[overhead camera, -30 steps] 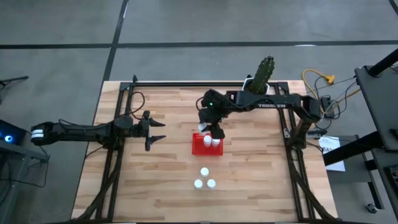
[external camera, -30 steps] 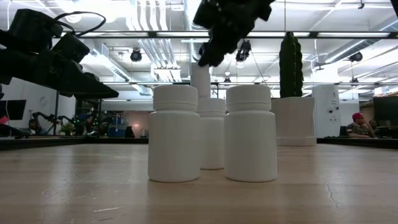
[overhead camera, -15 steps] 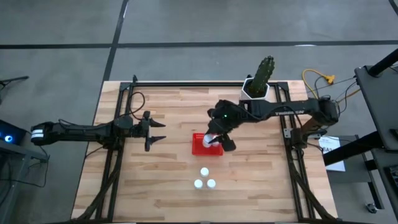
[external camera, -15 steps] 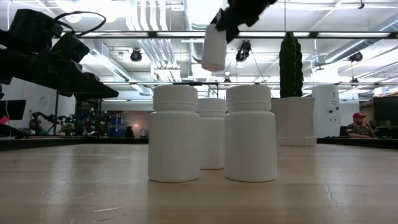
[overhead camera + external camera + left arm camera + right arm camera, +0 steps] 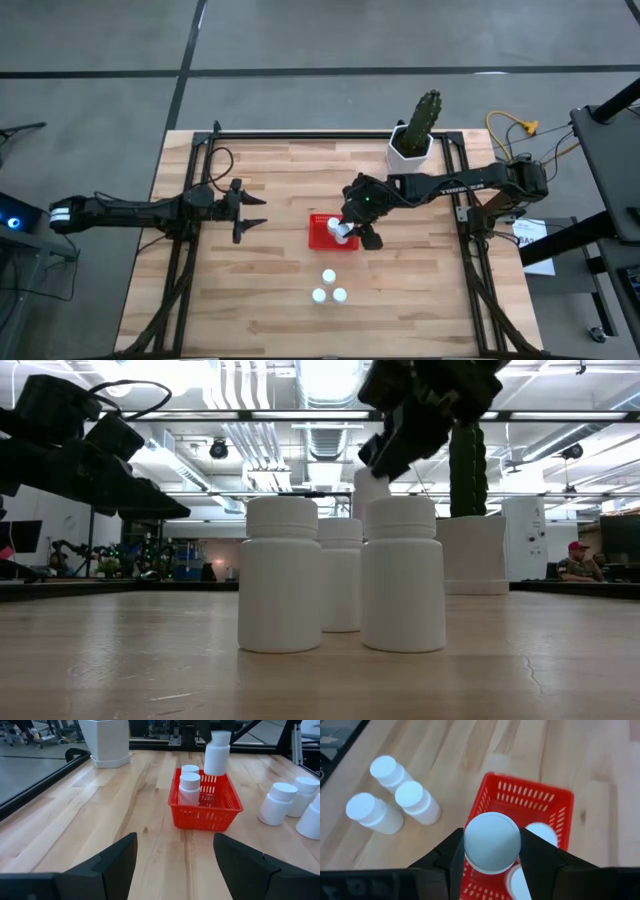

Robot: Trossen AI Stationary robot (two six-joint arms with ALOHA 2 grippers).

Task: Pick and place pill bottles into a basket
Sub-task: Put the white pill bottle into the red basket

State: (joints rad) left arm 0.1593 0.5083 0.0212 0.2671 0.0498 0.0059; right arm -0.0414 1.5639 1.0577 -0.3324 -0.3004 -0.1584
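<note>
R gripper [image 5: 349,229], pinching a bottle [image 5: 217,753], has swung over the basket [image 5: 223,811] & dropped lower vs a sec ago. 2 bottles [image 5: 189,788] already in, 3 [image 5: 328,289] on table nearby. Release looks imminent. L gripper [image 5: 250,210] spread, idle, well apart.

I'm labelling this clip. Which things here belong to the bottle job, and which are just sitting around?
Job:
held pill bottle in right gripper
two bottles in basket
three bottles on table
red basket

Bystanders:
cactus pot
left gripper, open, waiting
</note>
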